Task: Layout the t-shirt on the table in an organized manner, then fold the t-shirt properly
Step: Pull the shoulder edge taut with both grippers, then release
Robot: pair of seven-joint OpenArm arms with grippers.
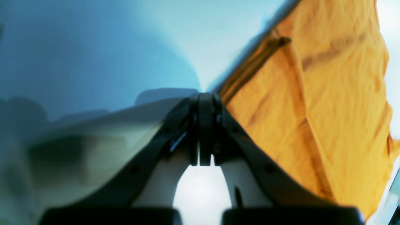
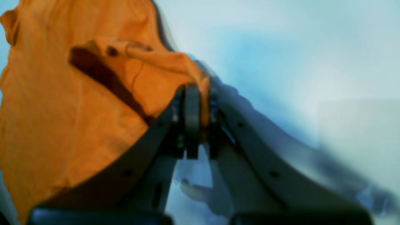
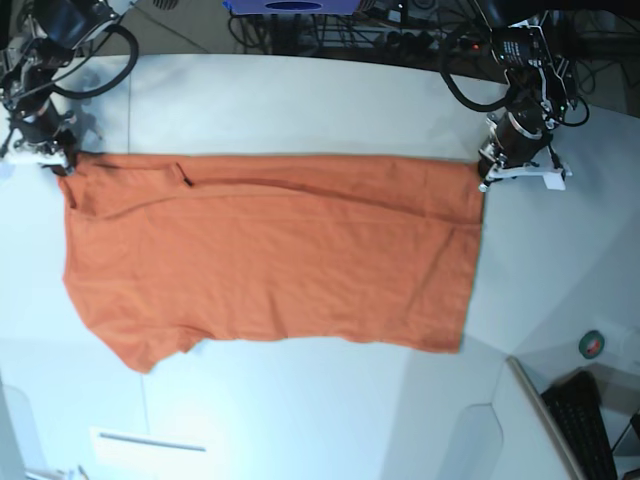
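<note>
The orange t-shirt [image 3: 270,250] lies spread flat across the white table [image 3: 300,100], its top edge stretched in a straight line between my two grippers. My left gripper [image 3: 484,175] is at the shirt's top right corner. In the left wrist view it [image 1: 205,95] is shut, with the shirt's edge [image 1: 328,109] running into the tips. My right gripper [image 3: 66,165] is at the top left corner. In the right wrist view it [image 2: 197,87] is shut on a bunch of orange cloth [image 2: 62,125]. The neck tag is not visible.
A green tape roll [image 3: 593,345] and a black keyboard [image 3: 585,420] lie at the right front, past the table's curved edge. Cables and a blue object [image 3: 290,5] sit behind the table. A white strip [image 3: 150,440] lies near the front left.
</note>
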